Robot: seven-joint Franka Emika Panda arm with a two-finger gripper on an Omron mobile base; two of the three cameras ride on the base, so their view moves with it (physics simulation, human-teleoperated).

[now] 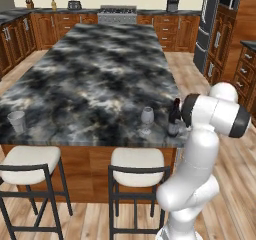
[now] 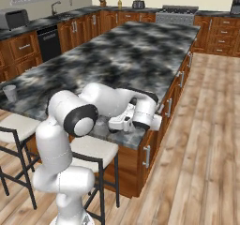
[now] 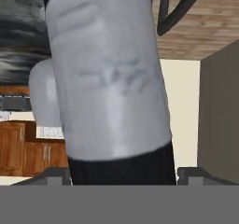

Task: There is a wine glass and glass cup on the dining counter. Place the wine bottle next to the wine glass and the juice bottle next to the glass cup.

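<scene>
The wine bottle, dark with a red top, stands upright near the front right corner of the dining counter, just right of the wine glass. In the hand view its pale grey label sits very close between my fingertips. My gripper is open around the wine bottle, one finger on either side. From the right base camera the gripper reaches in low over the counter's front edge. The glass cup stands at the front left corner. On the far wall counter stands the small yellow bottle.
Two white-seated stools stand against the counter's front. My elbow hangs right of the bottle. A stove, toaster and coffee machine line the back wall; a fridge stands at right.
</scene>
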